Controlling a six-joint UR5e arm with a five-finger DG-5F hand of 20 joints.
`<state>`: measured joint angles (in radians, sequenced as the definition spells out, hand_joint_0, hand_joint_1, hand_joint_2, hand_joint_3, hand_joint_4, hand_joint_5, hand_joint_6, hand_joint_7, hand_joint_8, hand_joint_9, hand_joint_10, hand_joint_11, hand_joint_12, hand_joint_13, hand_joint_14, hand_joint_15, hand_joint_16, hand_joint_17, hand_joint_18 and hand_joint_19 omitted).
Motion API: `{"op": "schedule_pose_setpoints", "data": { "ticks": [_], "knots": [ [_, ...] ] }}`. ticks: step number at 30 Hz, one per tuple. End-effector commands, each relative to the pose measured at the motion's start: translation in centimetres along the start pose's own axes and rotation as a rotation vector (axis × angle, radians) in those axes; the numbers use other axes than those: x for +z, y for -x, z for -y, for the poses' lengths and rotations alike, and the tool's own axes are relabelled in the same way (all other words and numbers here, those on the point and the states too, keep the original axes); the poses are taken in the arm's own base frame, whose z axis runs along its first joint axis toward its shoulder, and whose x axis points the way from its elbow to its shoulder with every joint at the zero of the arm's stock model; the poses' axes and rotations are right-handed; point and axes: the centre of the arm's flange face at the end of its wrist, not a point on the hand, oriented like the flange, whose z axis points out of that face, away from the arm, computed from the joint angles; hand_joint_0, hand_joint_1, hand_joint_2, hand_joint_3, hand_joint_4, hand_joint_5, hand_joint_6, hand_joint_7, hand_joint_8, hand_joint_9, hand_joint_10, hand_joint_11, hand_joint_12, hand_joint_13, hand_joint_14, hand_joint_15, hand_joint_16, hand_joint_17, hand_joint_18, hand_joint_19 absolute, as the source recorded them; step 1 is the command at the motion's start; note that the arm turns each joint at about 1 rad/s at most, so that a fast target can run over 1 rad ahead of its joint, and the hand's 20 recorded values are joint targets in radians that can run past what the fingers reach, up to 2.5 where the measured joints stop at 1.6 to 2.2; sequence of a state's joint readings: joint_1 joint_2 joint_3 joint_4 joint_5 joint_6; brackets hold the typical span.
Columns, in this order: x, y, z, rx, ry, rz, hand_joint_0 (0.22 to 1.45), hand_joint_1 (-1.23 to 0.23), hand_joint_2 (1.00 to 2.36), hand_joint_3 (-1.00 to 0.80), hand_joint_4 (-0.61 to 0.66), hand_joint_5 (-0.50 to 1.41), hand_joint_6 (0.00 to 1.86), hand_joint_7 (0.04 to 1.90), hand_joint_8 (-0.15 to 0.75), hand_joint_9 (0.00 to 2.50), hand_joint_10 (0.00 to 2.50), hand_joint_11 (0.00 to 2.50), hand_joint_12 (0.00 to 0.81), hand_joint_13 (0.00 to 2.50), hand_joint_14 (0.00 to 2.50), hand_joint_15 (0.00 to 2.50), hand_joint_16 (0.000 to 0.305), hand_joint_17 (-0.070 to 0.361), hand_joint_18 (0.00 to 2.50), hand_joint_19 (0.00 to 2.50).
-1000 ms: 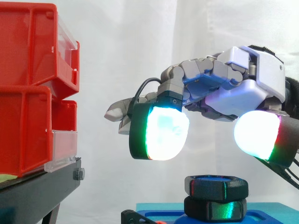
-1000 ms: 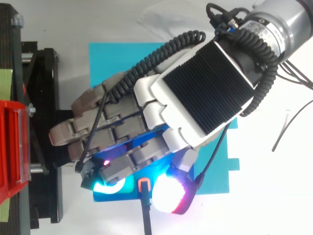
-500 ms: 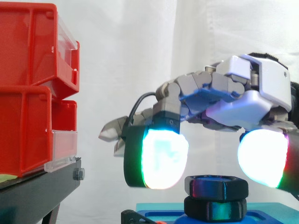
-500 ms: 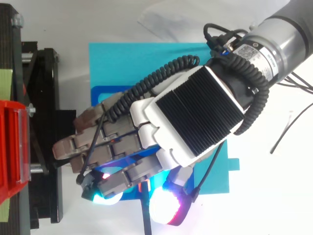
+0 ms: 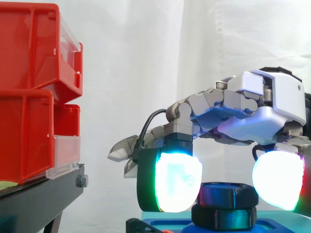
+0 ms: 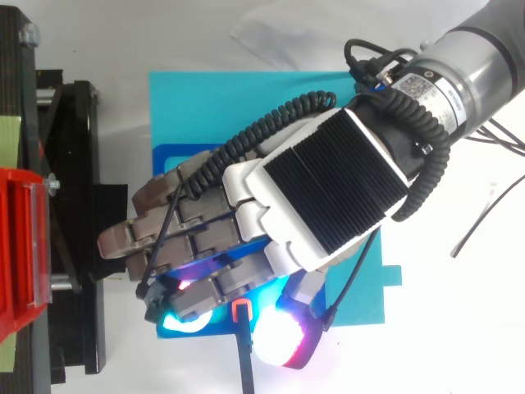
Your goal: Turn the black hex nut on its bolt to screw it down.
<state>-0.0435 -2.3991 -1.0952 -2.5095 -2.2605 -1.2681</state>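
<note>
Two glowing pads [image 5: 177,182] of my hand [image 5: 252,121] sit either side of the black hex nut [image 5: 227,195], curled in and seemingly pinching it; it rides above a second nut [image 5: 223,217] on the blue base [image 5: 277,225].

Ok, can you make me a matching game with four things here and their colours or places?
Things:
1. hex nut
2. bins
3. mat
4. hand

Clues:
A. white and grey, over the nut
B. blue, lying flat under the nut
C. black, six-sided
D. red, stacked at the left

Pairs: 1-C, 2-D, 3-B, 4-A
</note>
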Motion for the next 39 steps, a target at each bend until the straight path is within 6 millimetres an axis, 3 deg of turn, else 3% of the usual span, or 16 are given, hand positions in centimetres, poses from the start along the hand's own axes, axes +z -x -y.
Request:
{"op": "schedule_pose_setpoints", "data": {
  "ticks": [1, 7, 35, 39],
  "knots": [
    [-0.1, 0.0, 0.0, -0.001, 0.000, 0.000, 0.50, -0.52, 1.00, -0.50, 0.35, -0.10, 0.50, 1.06, 0.356, 0.65, 0.01, 0.32, 0.374, 0.44, 0.00, 0.07, 0.057, 0.127, 0.53, 0.48],
    [-0.1, 0.0, 0.1, 0.001, 0.000, 0.000, 0.50, -0.51, 1.00, -0.50, 0.35, -0.09, 0.50, 1.10, 0.356, 0.65, 0.01, 0.32, 0.372, 0.44, 0.00, 0.08, 0.056, 0.127, 0.53, 0.49],
    [-1.9, 0.6, 1.6, -0.003, -0.016, -0.001, 0.48, -0.45, 1.00, -0.50, 0.33, -0.09, 0.59, 0.96, 0.356, 0.66, 0.01, 0.32, 0.376, 0.45, 0.00, 0.08, 0.057, 0.129, 0.53, 0.49],
    [-2.0, 0.6, 1.6, -0.006, -0.007, -0.004, 0.44, -0.57, 1.00, -0.50, 0.37, -0.10, 0.61, 0.89, 0.377, 0.66, 0.01, 0.32, 0.401, 0.46, 0.00, 0.07, 0.064, 0.144, 0.57, 0.45]
  ]
}}
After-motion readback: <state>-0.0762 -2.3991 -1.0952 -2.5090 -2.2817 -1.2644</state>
